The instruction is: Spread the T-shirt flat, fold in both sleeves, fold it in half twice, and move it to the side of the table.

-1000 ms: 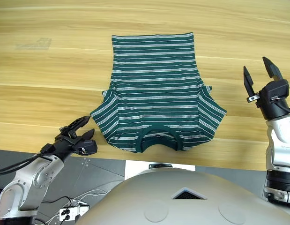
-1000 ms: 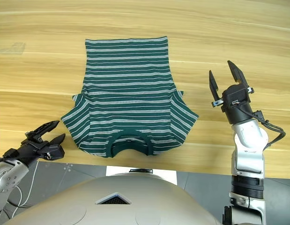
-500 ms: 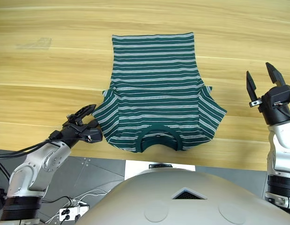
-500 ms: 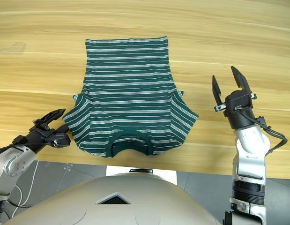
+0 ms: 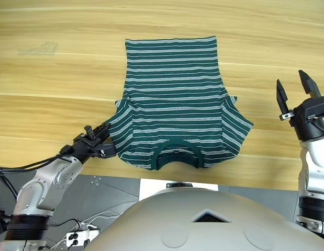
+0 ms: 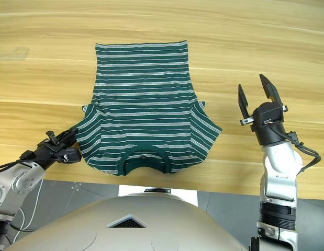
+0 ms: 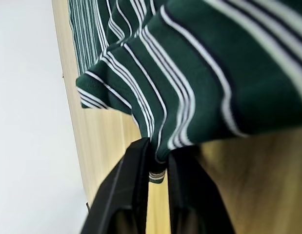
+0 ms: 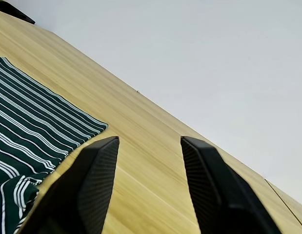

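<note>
Both arms are shiny silver metal w/ round joints. L arm point(image 5: 46, 184) has a thin black wire point(image 5: 25, 168) beside it. R arm point(image 6: 279, 172) has a black cable point(image 6: 310, 146) by the wrist. L tool point(image 5: 109, 140) & R tool point(image 5: 291, 79) are black, 2 pointy fingers each.

The T-shirt point(image 5: 172, 104) is soft knit cloth, matt, with a stitched hem showing along the sleeve edge. Under it the counter point(image 5: 57, 78) is pale wood in long planks, smooth and fine-grained, carrying a faint sheen. The left jaws and the right jaws look like matt black plastic, finely textured on the right jaws' broad flat faces.
</note>
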Motion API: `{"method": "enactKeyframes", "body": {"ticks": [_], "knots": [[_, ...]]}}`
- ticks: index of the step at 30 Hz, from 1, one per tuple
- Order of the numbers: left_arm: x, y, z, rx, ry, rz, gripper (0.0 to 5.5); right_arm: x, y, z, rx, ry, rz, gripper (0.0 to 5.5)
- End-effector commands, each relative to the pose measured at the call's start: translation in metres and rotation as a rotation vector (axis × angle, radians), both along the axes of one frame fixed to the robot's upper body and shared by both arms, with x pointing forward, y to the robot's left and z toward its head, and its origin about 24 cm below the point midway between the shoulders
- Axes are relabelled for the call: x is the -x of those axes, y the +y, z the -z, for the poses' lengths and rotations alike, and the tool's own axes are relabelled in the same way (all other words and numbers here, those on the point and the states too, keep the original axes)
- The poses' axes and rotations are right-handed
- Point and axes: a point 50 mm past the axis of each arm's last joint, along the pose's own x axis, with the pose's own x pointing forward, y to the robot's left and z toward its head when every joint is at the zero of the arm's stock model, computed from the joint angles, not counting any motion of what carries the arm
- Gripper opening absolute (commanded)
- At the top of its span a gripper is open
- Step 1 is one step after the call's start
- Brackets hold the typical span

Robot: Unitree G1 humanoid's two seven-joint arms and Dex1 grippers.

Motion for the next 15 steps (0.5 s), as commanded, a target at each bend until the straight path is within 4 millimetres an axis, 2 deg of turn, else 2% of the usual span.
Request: {"method": "enactKeyframes", "body": {"ticks": [1,9,15], "knots": [[0.01,0.006,0.016,-0.049,0.093,-0.031,0.09,0.004,0.0,0.006,-0.016,0.01,0.01,2.34],[0.017,0.003,0.013,-0.008,0.06,-0.037,0.02,0.001,0.004,0.014,-0.025,0.017,-0.004,2.34],[0.012,-0.036,-0.012,0.223,-0.086,0.033,0.02,-0.007,0.01,0.016,-0.039,0.007,-0.027,2.34]]}}
